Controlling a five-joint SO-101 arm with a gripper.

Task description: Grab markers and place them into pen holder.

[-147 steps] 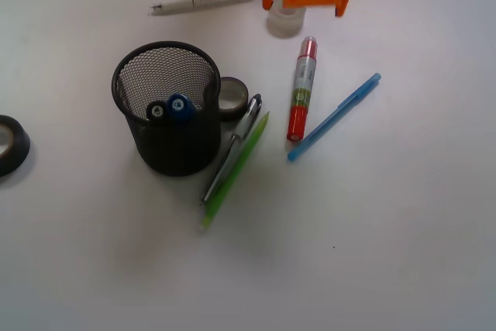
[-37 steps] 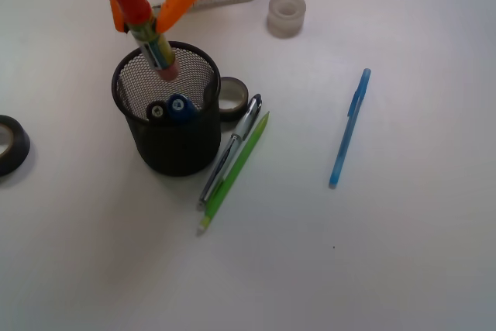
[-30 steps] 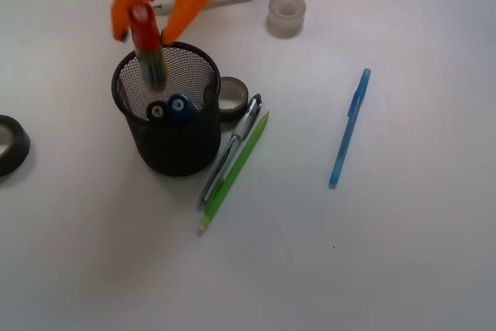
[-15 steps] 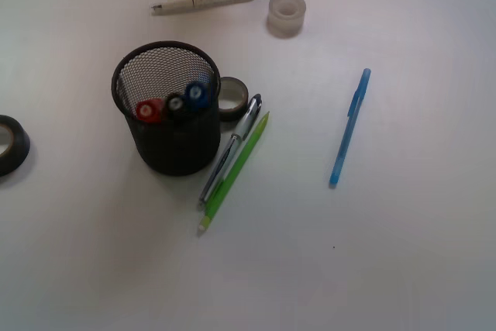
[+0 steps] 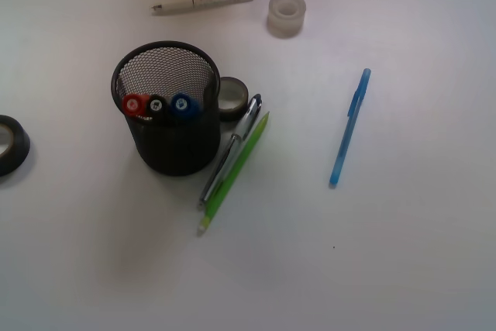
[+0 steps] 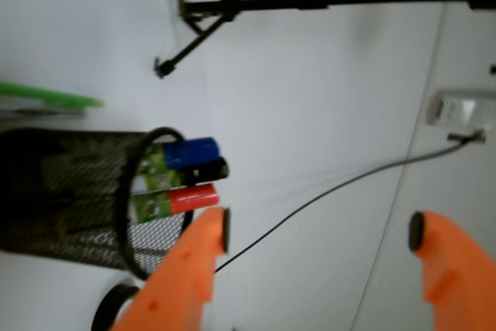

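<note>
At nine o'clock on the white tabletop (image 5: 403, 253) lies a black roll of tape (image 5: 11, 143), cut by the frame edge. Right of it, at about ten o'clock from centre, stands the black wire-mesh cylindrical pen holder (image 5: 169, 141), and all three thick silver-grey markers with green-yellow labels (image 5: 156, 105) stand inside it, caps up — red, black, then blue. By this showing the task looks complete. Behind the holder at its three o'clock sits a second, smaller tape roll (image 5: 232, 96); a silver clip pen (image 5: 231, 149) and a thin green pen (image 5: 234, 172) lie touching side by side just right of the holder. At twelve o'clock lie a white pen (image 5: 206, 1) and a translucent tape roll (image 5: 286, 14); at three o'clock, well apart, lies a thin blue pen (image 5: 349, 126). The wrist view shows the orange gripper (image 6: 318, 230) with jaws spread wide and nothing between them, near the holder's rim. The markers look light, stiff and smooth-barrelled, so a hold at mid-barrel on the label would likely slip least — the caps offer a narrower purchase.
</note>
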